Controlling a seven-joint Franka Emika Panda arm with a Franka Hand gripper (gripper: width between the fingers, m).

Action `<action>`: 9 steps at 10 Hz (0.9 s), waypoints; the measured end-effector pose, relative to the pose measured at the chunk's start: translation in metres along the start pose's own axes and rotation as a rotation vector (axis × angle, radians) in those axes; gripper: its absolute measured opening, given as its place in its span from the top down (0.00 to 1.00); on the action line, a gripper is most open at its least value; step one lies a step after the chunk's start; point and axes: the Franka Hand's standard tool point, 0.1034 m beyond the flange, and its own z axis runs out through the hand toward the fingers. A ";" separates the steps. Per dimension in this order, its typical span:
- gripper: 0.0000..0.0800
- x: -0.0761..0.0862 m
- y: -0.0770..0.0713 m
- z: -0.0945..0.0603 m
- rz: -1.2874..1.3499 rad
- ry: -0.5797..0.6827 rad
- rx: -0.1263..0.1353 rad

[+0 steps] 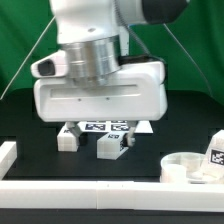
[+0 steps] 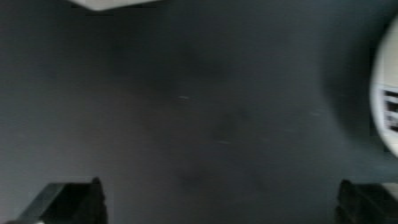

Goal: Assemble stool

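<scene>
The gripper [image 1: 89, 143] hangs low over the black table [image 1: 25, 128] with its jaws spread wide and nothing between them. In the wrist view the two dark fingertips [image 2: 71, 202] stand far apart, and between them there is only bare table. It holds no part.

The relation that matters for the coming move is this: the seat [image 1: 188, 166] lies well apart from the gripper, toward the exterior view's right and closer to the front rail [image 1: 90, 190]. The gripper itself is just in front of the marker board [image 1: 118, 127]. As I judge it, the hand must travel sideways toward the exterior view's right and a little forward before it can take the seat.

The seat is a low, round, white piece that lies flat. Because it is round, it has no long axis to align with — any grip would go across its rim. A short blocky leg [image 1: 215, 150] with a black-and-white tag is at the seat's far side, at the picture's edge. Whether it touches the seat or only stands behind it, I cannot tell.

The wrist view catches a white curved piece [image 2: 388, 105] with dark bars at its border — probably a stool part, but it is too blurred to name it.
</scene>
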 end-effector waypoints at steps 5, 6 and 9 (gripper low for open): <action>0.19 -0.013 0.001 0.003 0.025 -0.119 0.012; 0.19 -0.019 0.006 0.002 0.066 -0.234 0.022; 0.19 -0.026 0.011 0.003 0.085 -0.426 0.042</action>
